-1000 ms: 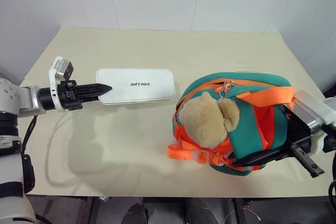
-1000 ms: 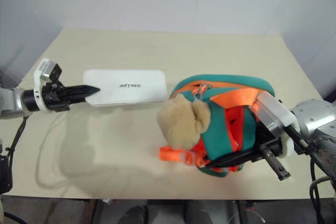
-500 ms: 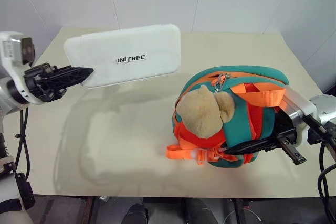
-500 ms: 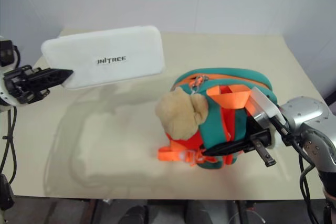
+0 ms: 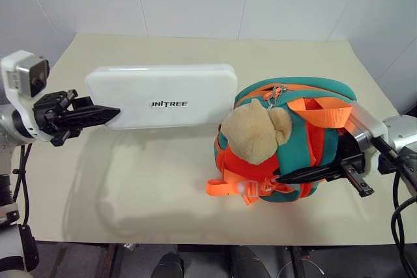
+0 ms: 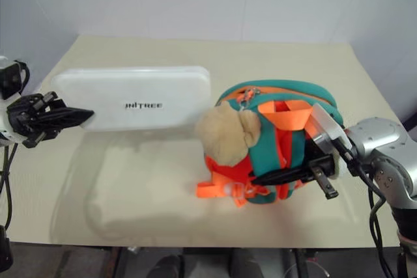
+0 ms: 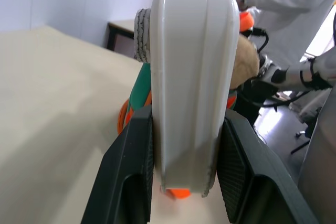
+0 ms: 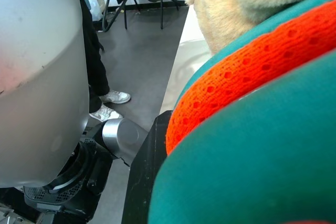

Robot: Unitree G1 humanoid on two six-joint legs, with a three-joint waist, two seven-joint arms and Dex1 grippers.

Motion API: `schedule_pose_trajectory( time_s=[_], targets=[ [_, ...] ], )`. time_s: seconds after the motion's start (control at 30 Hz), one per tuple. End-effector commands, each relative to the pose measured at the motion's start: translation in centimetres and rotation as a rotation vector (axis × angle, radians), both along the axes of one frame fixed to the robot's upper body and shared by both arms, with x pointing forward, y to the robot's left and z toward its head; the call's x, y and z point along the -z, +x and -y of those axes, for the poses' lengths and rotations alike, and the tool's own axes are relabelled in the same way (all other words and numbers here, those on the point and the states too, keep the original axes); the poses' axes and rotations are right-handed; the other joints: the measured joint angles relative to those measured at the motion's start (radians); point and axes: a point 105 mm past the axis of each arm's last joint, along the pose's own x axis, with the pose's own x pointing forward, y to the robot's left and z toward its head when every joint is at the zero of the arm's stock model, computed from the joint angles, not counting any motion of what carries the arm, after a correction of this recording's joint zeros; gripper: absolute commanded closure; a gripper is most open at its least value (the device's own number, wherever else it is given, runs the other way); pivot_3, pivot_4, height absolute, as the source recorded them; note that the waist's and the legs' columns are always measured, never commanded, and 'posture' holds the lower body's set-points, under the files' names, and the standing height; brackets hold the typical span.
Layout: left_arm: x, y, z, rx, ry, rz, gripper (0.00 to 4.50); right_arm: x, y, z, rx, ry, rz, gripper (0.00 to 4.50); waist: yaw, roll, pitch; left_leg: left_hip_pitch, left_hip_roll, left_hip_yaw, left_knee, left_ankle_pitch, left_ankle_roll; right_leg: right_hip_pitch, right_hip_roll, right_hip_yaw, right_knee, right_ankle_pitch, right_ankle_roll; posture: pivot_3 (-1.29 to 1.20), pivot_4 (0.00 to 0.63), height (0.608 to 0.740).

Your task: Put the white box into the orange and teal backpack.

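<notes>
Table (image 5: 169, 187) beige, walls white; left hand (image 5: 104, 114) pinches white box (image 5: 166, 96).

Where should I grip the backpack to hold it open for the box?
Take the orange and teal backpack by its upper rim beside the zipper pull, coming from its right; the soft body sags, and the white box approaches from the left.

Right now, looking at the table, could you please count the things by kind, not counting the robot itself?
White box: 1
Orange and teal backpack: 1
Tan plush toy on the backpack: 1
Total: 3
</notes>
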Motion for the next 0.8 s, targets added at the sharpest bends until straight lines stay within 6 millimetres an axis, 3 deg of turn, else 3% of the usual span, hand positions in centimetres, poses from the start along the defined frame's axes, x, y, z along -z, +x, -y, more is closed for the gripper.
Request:
schedule_pose_trajectory(
  time_s=[0.03,0.17,0.4,0.8],
  targets=[
    [-0.9,0.4,0.0,-0.006,0.016,0.065,3.22,-0.6,-0.6,-0.2,-0.033,0.007,0.045,3.98,0.0,0.0,0.0,0.0,0.0,0.0,0.0,0.0,0.0,0.0,0.0,0.0,0.0,0.0,0.0,0.0,0.15,0.74],
    [-0.9,1.4,-0.1,-0.009,0.024,0.067,3.22,-0.4,-0.8,-0.1,-0.02,0.01,0.041,3.98,0.0,0.0,0.0,0.0,0.0,0.0,0.0,0.0,0.0,0.0,0.0,0.0,0.0,0.0,0.0,0.0,0.15,0.74],
    [-0.4,1.3,1.9,0.115,0.035,0.04,3.22,-0.3,-0.9,-0.3,-0.005,0.022,0.043,3.98,0.0,0.0,0.0,0.0,0.0,0.001,0.001,-0.001,0.002,0.0,0.0,0.0,0.0,0.0,0.0,0.0,0.15,0.74],
    [-0.2,-0.1,3.6,0.243,0.089,0.061,3.22,0.1,-0.6,-0.3,0.013,0.022,0.046,3.98,0.0,0.0,0.0,0.0,0.0,0.001,0.001,-0.001,0.002,0.0,0.0,0.0,0.0,0.0,0.0,0.0,0.15,0.74]
  ],
)
